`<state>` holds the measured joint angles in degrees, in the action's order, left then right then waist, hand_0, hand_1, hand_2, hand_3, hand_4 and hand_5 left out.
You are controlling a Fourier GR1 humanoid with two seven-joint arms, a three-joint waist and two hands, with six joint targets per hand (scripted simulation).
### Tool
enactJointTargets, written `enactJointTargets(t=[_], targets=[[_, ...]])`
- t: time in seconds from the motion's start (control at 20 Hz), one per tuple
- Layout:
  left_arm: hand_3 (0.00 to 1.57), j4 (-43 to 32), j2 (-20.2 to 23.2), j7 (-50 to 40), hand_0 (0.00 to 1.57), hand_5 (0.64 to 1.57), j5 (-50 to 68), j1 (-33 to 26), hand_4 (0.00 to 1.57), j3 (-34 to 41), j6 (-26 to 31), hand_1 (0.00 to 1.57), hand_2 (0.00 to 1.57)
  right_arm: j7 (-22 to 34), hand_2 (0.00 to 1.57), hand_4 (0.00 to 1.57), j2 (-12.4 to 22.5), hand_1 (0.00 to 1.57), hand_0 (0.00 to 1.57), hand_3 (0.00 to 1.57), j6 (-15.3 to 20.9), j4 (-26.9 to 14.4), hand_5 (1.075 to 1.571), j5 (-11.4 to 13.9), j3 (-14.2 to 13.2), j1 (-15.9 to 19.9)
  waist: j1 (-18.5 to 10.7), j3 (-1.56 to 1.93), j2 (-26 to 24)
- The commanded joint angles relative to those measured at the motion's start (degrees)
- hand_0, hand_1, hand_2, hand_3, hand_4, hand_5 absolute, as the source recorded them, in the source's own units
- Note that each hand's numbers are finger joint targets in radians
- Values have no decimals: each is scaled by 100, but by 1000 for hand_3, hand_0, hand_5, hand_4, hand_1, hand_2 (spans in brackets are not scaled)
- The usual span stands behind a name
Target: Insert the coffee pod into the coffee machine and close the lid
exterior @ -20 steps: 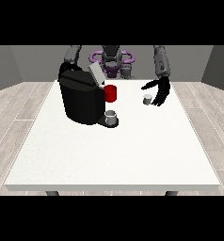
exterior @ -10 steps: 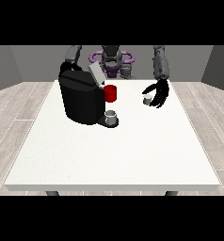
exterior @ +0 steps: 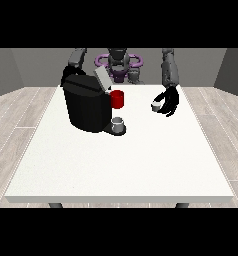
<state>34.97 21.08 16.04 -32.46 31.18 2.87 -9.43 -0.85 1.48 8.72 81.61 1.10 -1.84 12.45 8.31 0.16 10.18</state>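
The black coffee machine (exterior: 86, 105) stands on the table's left half. Its grey lid (exterior: 101, 78) is tilted up and open, and a red part (exterior: 117, 99) sticks out at its front. A small grey cup (exterior: 118, 123) sits on its drip tray. The small grey coffee pod (exterior: 155, 105) rests on the table at the right. The hand at the view's right (exterior: 169, 102) is against it, its fingers and thumb curled round the pod. The hand at the view's left (exterior: 67, 75) is mostly hidden behind the machine's top corner.
The white table (exterior: 121, 165) stretches wide towards the camera in front of the machine. The robot's torso with a purple ring (exterior: 118, 62) is behind the table's far edge.
The hand at the view's right has lowered a little and its spread fingers have curled in round the coffee pod. The pod, the machine and the other arm have stayed in place.
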Motion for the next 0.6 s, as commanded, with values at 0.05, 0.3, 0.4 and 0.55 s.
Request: enactJointTargets(t=[0.05, 0.3, 0.4, 0.55], targets=[[776, -81, 87, -287, 899, 1571, -425, 174, 309, -296, 197, 899, 1011, -462, 0, 492, -64, 0, 0, 0, 36, -433, 1571, -85, -170, -22, -105, -14, -55], [1305, -216, 165, 101, 1225, 1571, -480, 233, 473, -197, 242, 1225, 1358, -89, 0, 535, 4, 0, 0, 0, 47, -298, 1571, -169, -203, 27, -139, -17, -205], [1407, -257, 110, 387, 1317, 1571, -385, 292, 548, -98, 218, 1317, 1430, -152, 0, 426, 3, 0, 0, 0, -69, -256, 1571, -189, -124, -79, -56, -18, -126], [1410, -52, 216, 679, 1477, 1571, -167, 356, 632, -39, 674, 1477, 1470, -255, 0, 398, 92, 0, 0, 0, -184, -391, 1571, -255, -216, -320, -87, -17, -379]])
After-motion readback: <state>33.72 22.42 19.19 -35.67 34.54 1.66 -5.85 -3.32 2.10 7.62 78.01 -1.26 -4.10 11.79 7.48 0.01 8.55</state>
